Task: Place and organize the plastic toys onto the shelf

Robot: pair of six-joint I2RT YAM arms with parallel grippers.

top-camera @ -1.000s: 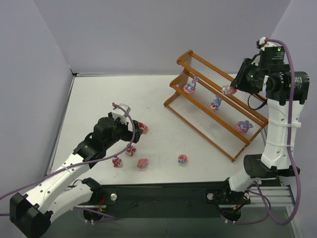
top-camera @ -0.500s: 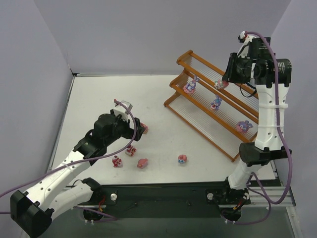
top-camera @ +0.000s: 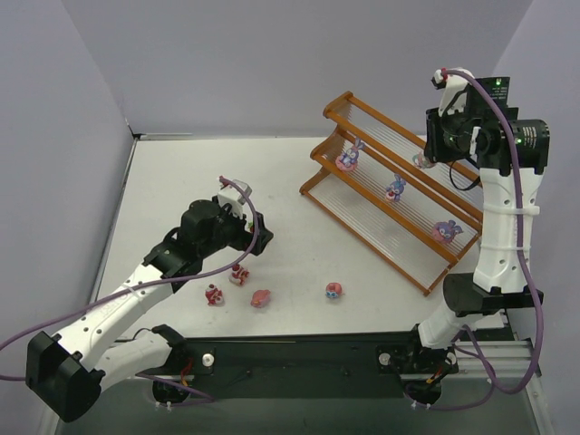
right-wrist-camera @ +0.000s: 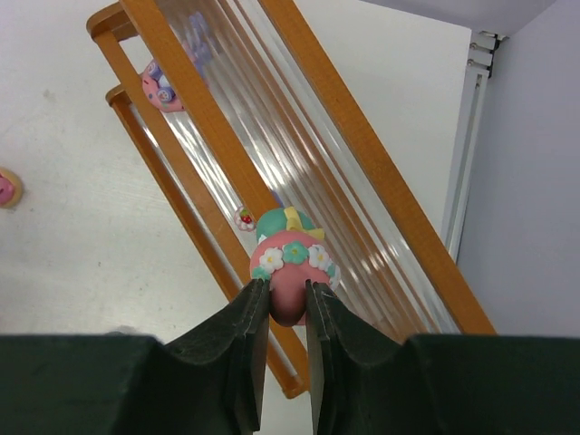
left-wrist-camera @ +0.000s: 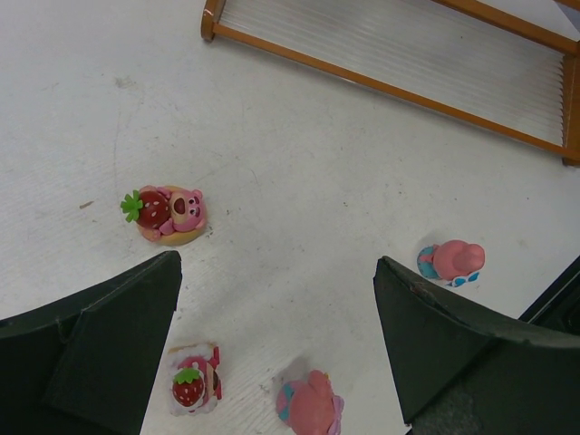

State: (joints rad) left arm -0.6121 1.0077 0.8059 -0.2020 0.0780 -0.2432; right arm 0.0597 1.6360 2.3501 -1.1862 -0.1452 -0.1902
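The shelf [top-camera: 390,186] is an orange-brown stepped rack at the back right, also seen in the right wrist view [right-wrist-camera: 195,118]. Three plastic toys stand on it [top-camera: 349,159], [top-camera: 396,188], [top-camera: 447,230]. My right gripper [top-camera: 426,156] [right-wrist-camera: 287,294] is shut on a pink toy with a flower band and green cap [right-wrist-camera: 292,263], held just above the shelf's upper rods. My left gripper [top-camera: 249,237] [left-wrist-camera: 276,263] hangs open over the table. Below it lie a strawberry bear toy [left-wrist-camera: 169,214], a strawberry square toy [left-wrist-camera: 193,385] and two pink toys [left-wrist-camera: 311,406], [left-wrist-camera: 453,261].
Loose toys lie on the white table near its front [top-camera: 240,275], [top-camera: 214,295], [top-camera: 261,297], [top-camera: 334,291]. Purple walls close in the back and both sides. The shelf's lowest rail [left-wrist-camera: 381,86] runs across the top of the left wrist view.
My right arm swung the pink toy left along the shelf, then back right, and its wrist turned. My left gripper slid a little right and forward over the loose toys, still open.
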